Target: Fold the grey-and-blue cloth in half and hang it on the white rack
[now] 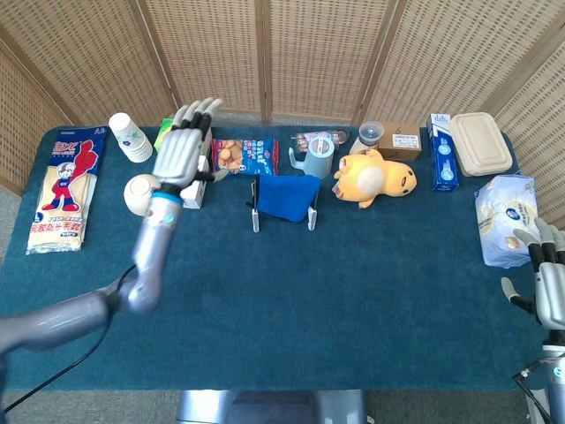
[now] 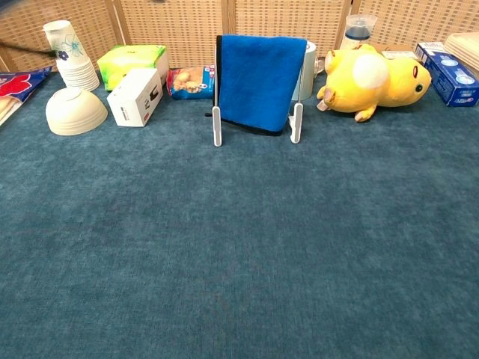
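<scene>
The blue cloth (image 1: 288, 198) (image 2: 258, 81) hangs folded over the white rack (image 1: 256, 218) (image 2: 217, 126) at mid-table, its lower edge just above the rack's feet. My left hand (image 1: 180, 157) is raised to the left of the rack, above the white box, fingers spread and holding nothing. My right hand (image 1: 546, 280) shows at the far right table edge, fingers apart, empty. Neither hand appears in the chest view.
A white box (image 2: 135, 96), bowl (image 2: 75, 111), paper cups (image 2: 69, 56) and green box (image 2: 133, 61) stand left of the rack. A snack packet (image 2: 191, 81) lies behind it. A yellow plush (image 2: 373, 72), grey mug (image 1: 318, 159) and tissue pack (image 1: 506, 220) sit to the right.
</scene>
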Tool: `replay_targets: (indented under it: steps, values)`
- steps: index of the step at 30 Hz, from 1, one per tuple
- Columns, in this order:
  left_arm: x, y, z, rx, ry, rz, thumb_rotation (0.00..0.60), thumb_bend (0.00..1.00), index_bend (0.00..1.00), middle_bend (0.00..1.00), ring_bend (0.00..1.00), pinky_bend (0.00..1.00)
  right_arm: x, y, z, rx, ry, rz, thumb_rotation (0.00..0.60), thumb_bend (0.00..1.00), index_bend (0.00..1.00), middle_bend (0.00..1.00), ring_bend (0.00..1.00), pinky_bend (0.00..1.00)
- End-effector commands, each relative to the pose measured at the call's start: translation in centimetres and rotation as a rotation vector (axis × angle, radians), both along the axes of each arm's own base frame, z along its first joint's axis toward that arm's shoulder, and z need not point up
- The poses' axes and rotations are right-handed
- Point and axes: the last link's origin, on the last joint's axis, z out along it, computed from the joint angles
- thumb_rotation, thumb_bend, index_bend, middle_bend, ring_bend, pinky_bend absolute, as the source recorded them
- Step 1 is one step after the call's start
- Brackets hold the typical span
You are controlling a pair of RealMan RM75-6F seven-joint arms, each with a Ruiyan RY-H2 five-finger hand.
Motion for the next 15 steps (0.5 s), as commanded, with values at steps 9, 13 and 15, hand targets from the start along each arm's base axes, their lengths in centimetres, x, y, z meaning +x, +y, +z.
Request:
replay_targets:
  steps: [9, 13, 15]
  values:
    - [-11.8, -12.5, 6.0, -0.091, 0.080, 0.177, 0.600, 0.13, 0.00, 0.00, 0.00, 0.00, 1.1, 0.2, -0.4, 0.021, 0.033, 0.011, 0.600, 0.29, 0.10, 0.01, 0.00, 0.00]
    - [-13.2, -15.5, 6.5, -0.110, 0.087, 0.171, 0.600, 0.13, 0.00, 0.00, 0.00, 0.00, 1.1, 0.5, -0.7, 0.028, 0.041, 0.005, 0.600, 0.31, 0.07, 0.01, 0.00, 0.00]
    - [-14.2, -17.5, 6.7, -0.120, 0.101, 0.170, 0.600, 0.13, 0.00, 0.00, 0.00, 0.00, 1.1, 0.8, -0.9, 0.029, 0.051, 0.001, 0.600, 0.31, 0.06, 0.00, 0.00, 0.00]
